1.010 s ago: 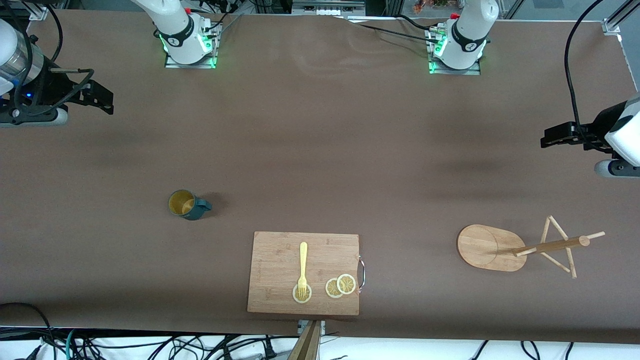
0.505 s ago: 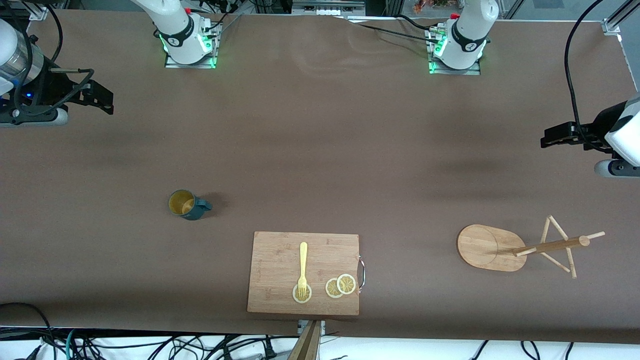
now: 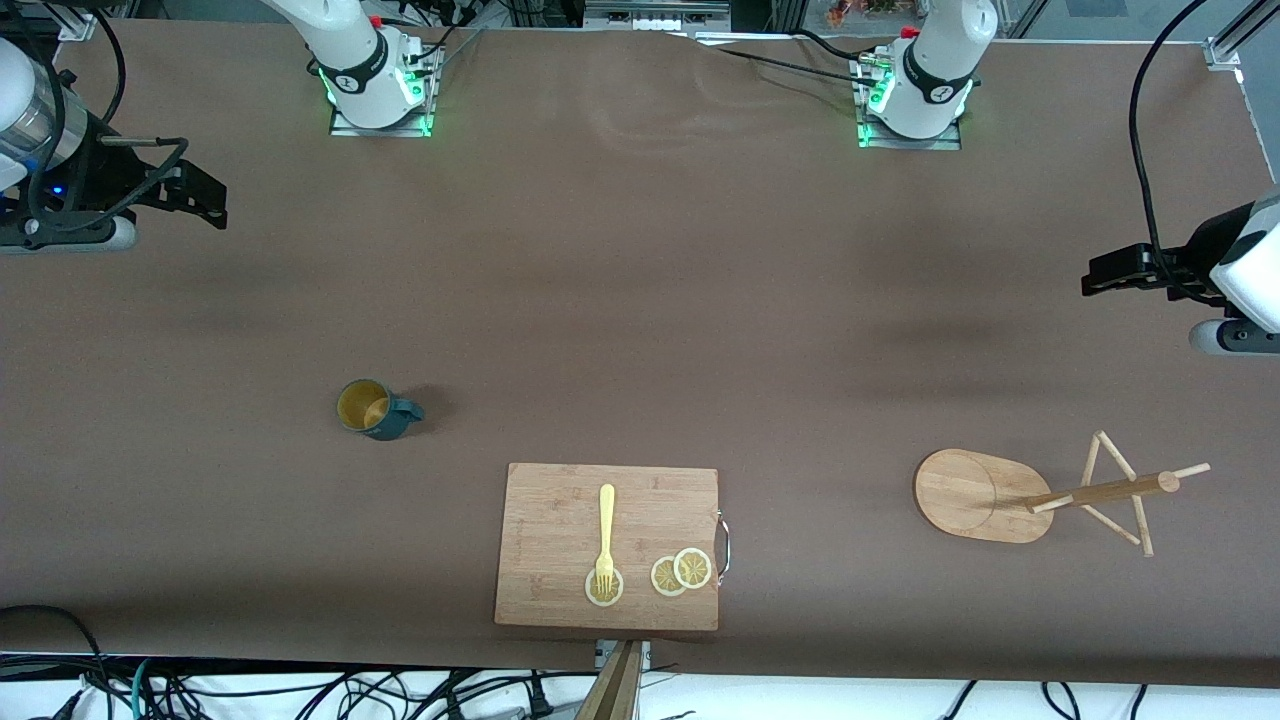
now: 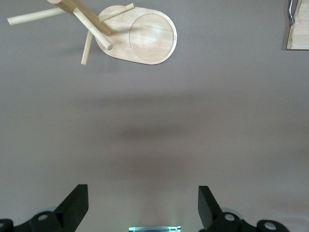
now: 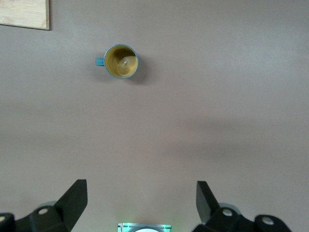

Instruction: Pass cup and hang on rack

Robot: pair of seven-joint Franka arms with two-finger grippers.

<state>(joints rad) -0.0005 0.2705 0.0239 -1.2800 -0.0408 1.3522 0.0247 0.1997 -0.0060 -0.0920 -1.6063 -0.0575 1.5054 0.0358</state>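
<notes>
The cup (image 3: pixel 372 408), dark teal with a yellowish inside, stands upright on the brown table toward the right arm's end; it also shows in the right wrist view (image 5: pixel 121 61). The wooden rack (image 3: pixel 1050 495) with its oval base (image 4: pixel 140 36) and thin pegs stands toward the left arm's end. My right gripper (image 3: pixel 205 200) hangs high over bare table at its own end, open and empty (image 5: pixel 141 205). My left gripper (image 3: pixel 1100 272) hangs over bare table at the other end, also open and empty (image 4: pixel 143 208). Both arms wait apart from the cup and the rack.
A bamboo cutting board (image 3: pixel 560 520) with a metal handle (image 3: pixel 724 545) lies between cup and rack, nearer the front camera. On it are a yellow fork (image 3: pixel 606 530) and lemon slices (image 3: pixel 682 572). Cables hang off the table's front edge.
</notes>
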